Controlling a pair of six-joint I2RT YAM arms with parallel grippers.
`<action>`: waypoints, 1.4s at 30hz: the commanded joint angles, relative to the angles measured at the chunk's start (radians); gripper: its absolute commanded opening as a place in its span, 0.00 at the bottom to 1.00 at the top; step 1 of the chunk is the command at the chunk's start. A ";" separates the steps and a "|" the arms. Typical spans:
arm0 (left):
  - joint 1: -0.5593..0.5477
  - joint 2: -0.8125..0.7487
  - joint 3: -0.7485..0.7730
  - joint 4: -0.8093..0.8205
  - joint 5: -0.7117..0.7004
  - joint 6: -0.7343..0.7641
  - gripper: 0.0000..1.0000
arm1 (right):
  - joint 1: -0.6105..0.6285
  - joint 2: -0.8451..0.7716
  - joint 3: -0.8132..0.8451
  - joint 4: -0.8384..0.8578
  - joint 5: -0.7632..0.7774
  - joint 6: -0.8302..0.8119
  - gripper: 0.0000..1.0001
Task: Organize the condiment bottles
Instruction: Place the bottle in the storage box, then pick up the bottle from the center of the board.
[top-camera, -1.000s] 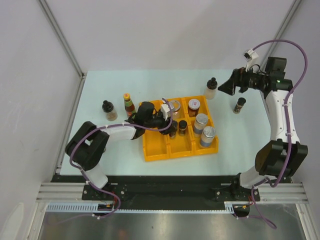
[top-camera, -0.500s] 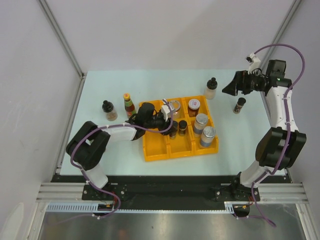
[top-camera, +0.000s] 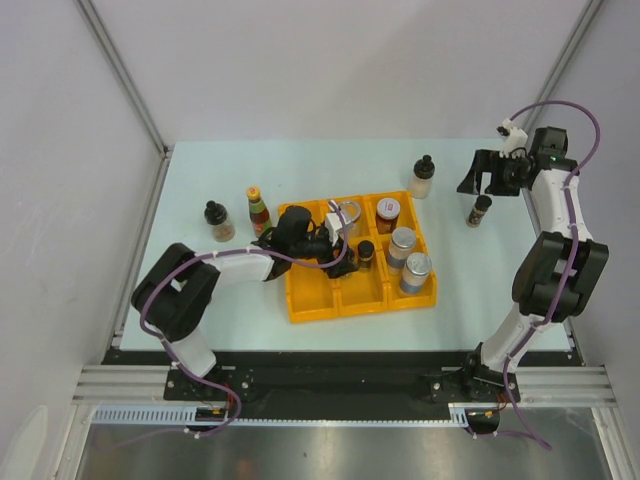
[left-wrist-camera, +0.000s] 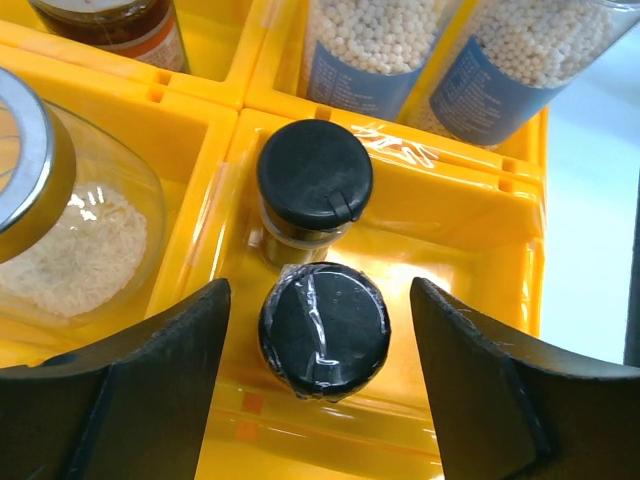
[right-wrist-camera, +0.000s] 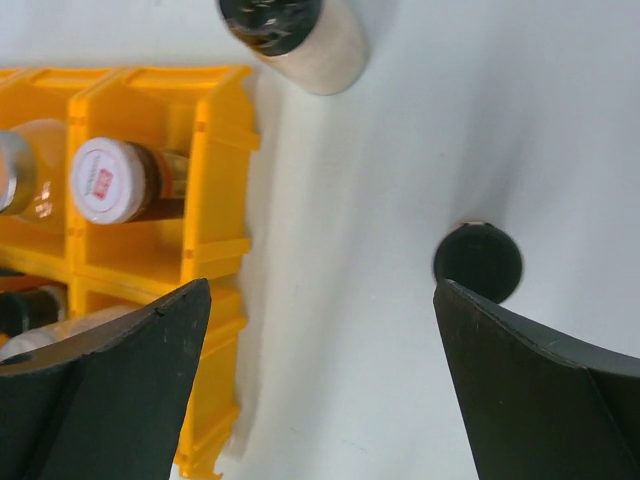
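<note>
In the left wrist view my left gripper (left-wrist-camera: 318, 302) is open. Its jaws stand on either side of a black-capped spice jar (left-wrist-camera: 324, 328), with a gap on each side. The jar stands in the yellow tray (left-wrist-camera: 470, 250), just in front of a second black-capped jar (left-wrist-camera: 315, 185). Seen from above, the left gripper (top-camera: 338, 248) hangs over the tray's middle column. My right gripper (top-camera: 478, 176) is open and empty, above the table right of the tray. A black-capped spice jar (right-wrist-camera: 478, 262) stands just beyond its right finger. Another black-capped bottle (right-wrist-camera: 300, 35) stands further off.
The tray (top-camera: 312, 300) also holds a silver-lidded clear jar (top-camera: 347, 215), a white-lidded jar (top-camera: 388, 213) and two blue-labelled shakers (top-camera: 402, 243). Left of the tray stand a slim red sauce bottle (top-camera: 258, 210) and a black-capped jar (top-camera: 214, 222). White walls enclose the table.
My left gripper has opened and let go of the black-capped jar, which now stands in the tray. The right gripper has swung to the right, toward the spice jar on the table.
</note>
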 joint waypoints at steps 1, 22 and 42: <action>0.005 -0.043 0.029 -0.038 -0.010 0.025 0.80 | -0.003 0.025 0.037 0.057 0.167 0.014 1.00; 0.042 -0.238 0.104 -0.228 -0.041 0.069 1.00 | 0.044 0.266 0.134 0.072 0.439 -0.009 0.77; 0.207 -0.304 0.054 -0.296 -0.094 0.096 0.99 | 0.222 -0.019 0.184 -0.182 0.581 -0.080 0.00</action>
